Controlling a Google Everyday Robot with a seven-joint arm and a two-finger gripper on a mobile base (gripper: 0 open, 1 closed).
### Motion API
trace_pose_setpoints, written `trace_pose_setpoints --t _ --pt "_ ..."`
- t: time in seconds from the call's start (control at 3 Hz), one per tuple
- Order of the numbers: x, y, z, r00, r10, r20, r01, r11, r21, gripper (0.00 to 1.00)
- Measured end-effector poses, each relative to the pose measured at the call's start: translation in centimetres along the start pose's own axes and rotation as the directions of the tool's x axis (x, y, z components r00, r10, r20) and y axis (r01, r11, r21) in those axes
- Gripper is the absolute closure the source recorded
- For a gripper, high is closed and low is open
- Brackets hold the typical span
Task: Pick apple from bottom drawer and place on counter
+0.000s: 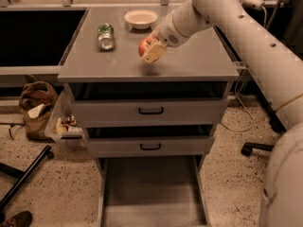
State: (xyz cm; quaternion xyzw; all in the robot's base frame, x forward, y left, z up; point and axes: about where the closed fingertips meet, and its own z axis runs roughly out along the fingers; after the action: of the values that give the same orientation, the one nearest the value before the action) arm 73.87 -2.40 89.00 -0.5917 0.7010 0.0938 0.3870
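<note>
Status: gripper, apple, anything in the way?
Gripper over mid counter, jaws shut on apple. Not yet released. Behind it, can and white bowl, both apart. Below, bottom drawer open.

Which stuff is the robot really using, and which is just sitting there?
Job: small red apple, held in the two-finger gripper over the flat grey counter; open grey bottom drawer.
Lying about: green-labelled can, white bowl, brown bag on the floor.
</note>
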Motion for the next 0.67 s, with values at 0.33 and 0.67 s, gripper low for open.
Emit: trace_pose_setpoints --t 0.33,0.67 --pt "1.02 0.46 1.83 0.998 0.019 -0.061 -0.025 0.996 -0.086 1.0" --pt "1.79 0.82 2.71 0.995 0.038 -0.09 -0.05 0.9896 -0.135 1.0"
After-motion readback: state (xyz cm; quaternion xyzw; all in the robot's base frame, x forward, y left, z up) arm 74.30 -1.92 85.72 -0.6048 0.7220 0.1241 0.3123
